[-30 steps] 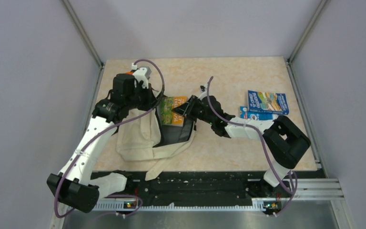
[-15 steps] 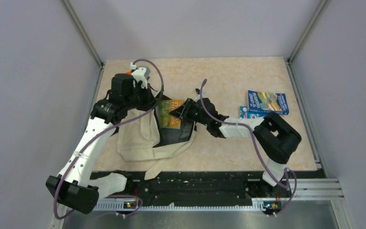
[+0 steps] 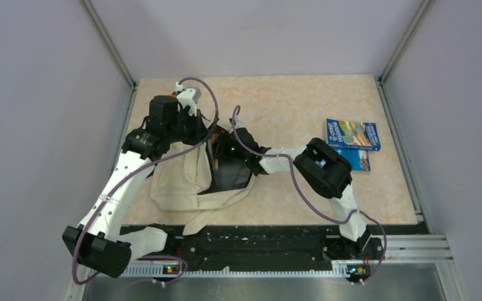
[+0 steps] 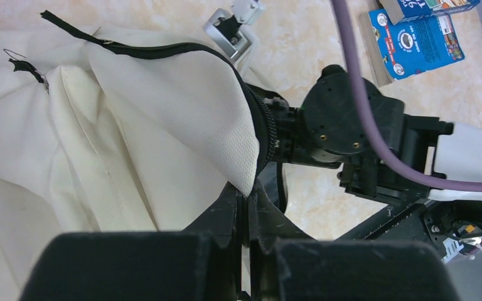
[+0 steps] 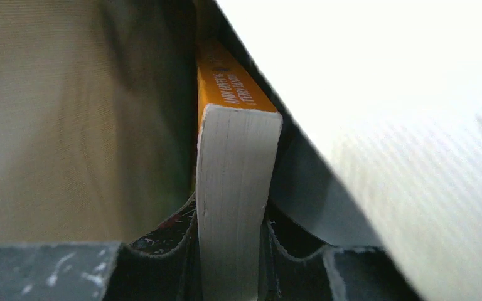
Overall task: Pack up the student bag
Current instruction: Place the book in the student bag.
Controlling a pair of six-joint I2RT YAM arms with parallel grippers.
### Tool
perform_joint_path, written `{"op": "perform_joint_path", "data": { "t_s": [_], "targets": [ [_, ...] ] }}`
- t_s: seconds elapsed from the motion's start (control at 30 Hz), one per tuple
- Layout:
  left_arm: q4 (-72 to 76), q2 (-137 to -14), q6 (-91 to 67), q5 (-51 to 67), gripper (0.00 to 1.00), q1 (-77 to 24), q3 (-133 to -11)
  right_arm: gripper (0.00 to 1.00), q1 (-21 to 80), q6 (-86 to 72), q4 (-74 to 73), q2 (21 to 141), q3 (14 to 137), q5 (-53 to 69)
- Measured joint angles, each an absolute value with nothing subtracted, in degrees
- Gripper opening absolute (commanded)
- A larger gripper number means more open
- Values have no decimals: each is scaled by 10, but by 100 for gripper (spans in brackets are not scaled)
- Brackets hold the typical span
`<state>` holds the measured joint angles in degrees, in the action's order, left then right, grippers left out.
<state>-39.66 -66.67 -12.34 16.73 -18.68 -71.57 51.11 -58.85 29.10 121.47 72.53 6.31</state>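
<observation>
While the student bag [image 3: 179,179] lies on the bench [image 3: 289,100] by the left arm, the cream flap at its zippered opening is pinched in the left gripper [image 4: 246,199], fingers together on the fabric. An orange-spined book [image 5: 233,163] is clamped in the right gripper [image 5: 232,248], inside the bag. Two blue booklets [image 3: 351,133] lie overlapping, bench right

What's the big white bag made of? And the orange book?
The student bag looks like soft woven cloth, matte cream: it wrinkles and folds, and a fine weave shows beside its black zipper. The orange book looks like paper: stacked pale page edges under a smoother orange cover, perhaps coated card.
</observation>
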Motion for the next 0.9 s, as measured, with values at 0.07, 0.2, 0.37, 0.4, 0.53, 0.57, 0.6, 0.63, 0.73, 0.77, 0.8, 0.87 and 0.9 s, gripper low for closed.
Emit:
{"op": "perform_joint_path", "data": {
  "t_s": [0.07, 0.2, 0.37, 0.4, 0.53, 0.57, 0.6, 0.63, 0.73, 0.77, 0.8, 0.87, 0.9],
  "targets": [
    [-394, -669, -123, 169, 0, -186, -715, 14, 512, -577, 289, 1237, 747, 61],
    [-392, -670, -123, 166, 0, -186, -712, 59, 512, -557, 286, 1244, 750, 53],
    [-387, -670, -121, 139, 0, -186, -703, 86, 513, -519, 275, 1221, 714, 33],
    [-386, -670, -120, 134, 0, -186, -701, 87, 513, -513, 272, 1213, 708, 30],
    [-385, -670, -118, 112, 0, -186, -696, 90, 513, -484, 246, 1145, 666, 2],
    [-385, -670, -118, 107, 0, -186, -696, 90, 513, -477, 241, 1124, 652, -5],
    [-385, -670, -118, 102, 0, -186, -695, 90, 513, -469, 234, 1098, 636, -15],
    [-385, -669, -117, 97, 0, -186, -695, 90, 513, -461, 227, 1076, 623, -24],
    [-385, -661, -117, 86, 0, -186, -691, 91, 513, -431, 201, 1000, 580, -53],
    [-385, -657, -117, 81, 0, -186, -689, 91, 513, -421, 190, 978, 569, -61],
    [-385, -651, -117, 76, 0, -186, -687, 92, 513, -409, 175, 953, 560, -69],
    [-383, -641, -116, 66, 0, -186, -682, 94, 511, -385, 135, 905, 549, -80],
    [-382, -636, -116, 60, 0, -186, -679, 95, 507, -373, 113, 880, 545, -84]
  ]
}}
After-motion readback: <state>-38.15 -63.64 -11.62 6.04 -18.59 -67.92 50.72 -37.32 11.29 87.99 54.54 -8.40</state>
